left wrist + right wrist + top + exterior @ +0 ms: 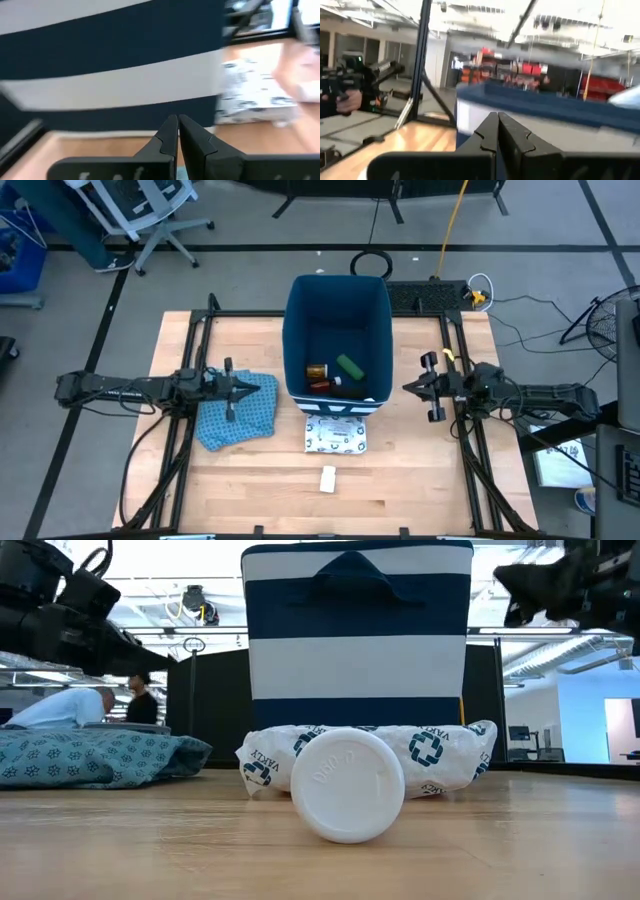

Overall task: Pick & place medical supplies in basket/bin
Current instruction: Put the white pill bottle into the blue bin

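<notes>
You will find the bin [337,310] at upper centre of the high view, standing on the surface [250,490]. Inside it lie the green bar [349,366], orange bottle [316,371] and red bottle [321,385]. The flat packet [335,436] lies just below the bin, the white bottle [328,478] lower still. The blue cloth [236,416] sits left of the bin. The left gripper [262,389] hangs over the cloth, fingers pressed together. The right gripper [408,387] hangs right of the bin, fingers pressed together, empty.

Dark arms [120,388], seemingly black-cabled
</notes>
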Controlling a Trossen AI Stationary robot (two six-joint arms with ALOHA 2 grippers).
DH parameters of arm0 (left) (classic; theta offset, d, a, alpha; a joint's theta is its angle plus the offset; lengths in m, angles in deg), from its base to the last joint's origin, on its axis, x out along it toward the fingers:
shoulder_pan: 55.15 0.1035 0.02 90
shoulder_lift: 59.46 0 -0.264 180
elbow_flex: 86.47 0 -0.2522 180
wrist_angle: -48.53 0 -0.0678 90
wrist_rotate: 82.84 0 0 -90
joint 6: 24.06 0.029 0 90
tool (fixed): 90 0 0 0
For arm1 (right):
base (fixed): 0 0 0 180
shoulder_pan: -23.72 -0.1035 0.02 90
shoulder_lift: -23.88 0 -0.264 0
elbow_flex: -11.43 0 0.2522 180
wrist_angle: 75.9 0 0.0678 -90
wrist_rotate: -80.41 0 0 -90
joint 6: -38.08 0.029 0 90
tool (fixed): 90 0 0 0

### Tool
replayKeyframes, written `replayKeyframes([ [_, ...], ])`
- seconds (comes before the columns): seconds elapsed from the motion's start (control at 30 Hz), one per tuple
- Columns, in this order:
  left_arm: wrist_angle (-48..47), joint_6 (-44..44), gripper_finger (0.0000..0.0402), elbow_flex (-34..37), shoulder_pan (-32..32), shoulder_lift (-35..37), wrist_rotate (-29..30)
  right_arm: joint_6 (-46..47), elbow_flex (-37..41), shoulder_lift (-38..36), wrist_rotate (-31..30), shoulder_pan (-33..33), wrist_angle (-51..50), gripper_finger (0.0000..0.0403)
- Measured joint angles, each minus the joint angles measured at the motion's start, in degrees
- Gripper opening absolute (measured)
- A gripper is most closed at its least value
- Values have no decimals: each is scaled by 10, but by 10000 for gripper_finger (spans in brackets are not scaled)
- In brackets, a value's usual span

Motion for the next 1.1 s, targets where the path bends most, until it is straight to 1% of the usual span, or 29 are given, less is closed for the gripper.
replayKeyframes([
  [0.07,13,3,21,0,-16,-5,-15,-3,1,2,0,0,-4,1],
  [0.17,45,-2,21,-16,-55,-27,-16,-3,1,2,0,0,0,1],
  [0.27,46,-10,21,-71,-104,-72,30,-11,2,2,0,0,3,1],
  [0.33,22,-14,21,-128,-137,-123,60,-13,2,2,0,0,4,1],
  [0.4,-15,-10,21,-194,-167,-187,76,-14,2,2,0,0,12,1],
  [0.53,-109,15,21,-350,-222,-346,99,-14,3,2,0,0,19,1],
  [0.63,-184,57,21,-472,-260,-461,102,-13,3,2,0,0,20,1],
  [0.73,-262,93,21,-586,-285,-571,112,-13,3,2,1,0,16,1],
  [0.87,-368,154,24,-717,-300,-704,137,-1,3,2,1,0,6,1],
  [0.97,-453,197,47,-801,-301,-788,149,2,3,2,4,0,2,1],
  [1.03,-505,220,81,-852,-298,-837,148,2,3,2,4,0,2,1],
  [1.1,-540,247,124,-893,-293,-877,148,2,3,2,4,0,2,1],
])
